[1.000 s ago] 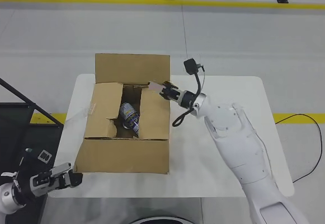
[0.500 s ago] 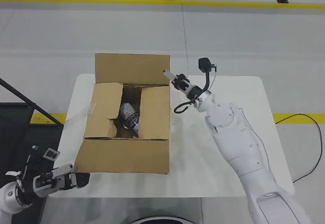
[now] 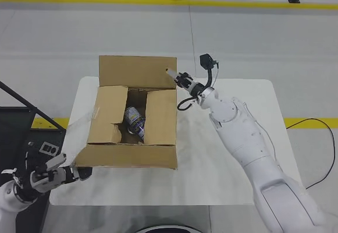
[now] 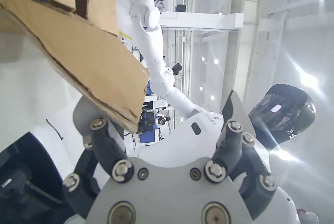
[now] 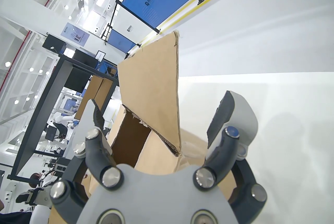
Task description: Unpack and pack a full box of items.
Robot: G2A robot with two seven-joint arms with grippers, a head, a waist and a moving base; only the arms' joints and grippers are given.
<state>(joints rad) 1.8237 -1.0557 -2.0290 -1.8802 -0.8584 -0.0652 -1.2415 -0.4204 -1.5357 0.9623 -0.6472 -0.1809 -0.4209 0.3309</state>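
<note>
Brown cardboard box (image 3: pixel 128 154) stands flaps-open, a container (image 3: pixel 135 121) inside.

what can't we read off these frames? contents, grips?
- Box contents: top view, side flaps cover most of the opening; one can shows in the gap.
- Can's label: top view, too small.
- Left gripper touching the near flap or not: left wrist view, flap corner overlaps one finger.
- Right gripper touching the far flap or not: right wrist view, flap corner between the fingers, contact unclear.
</note>
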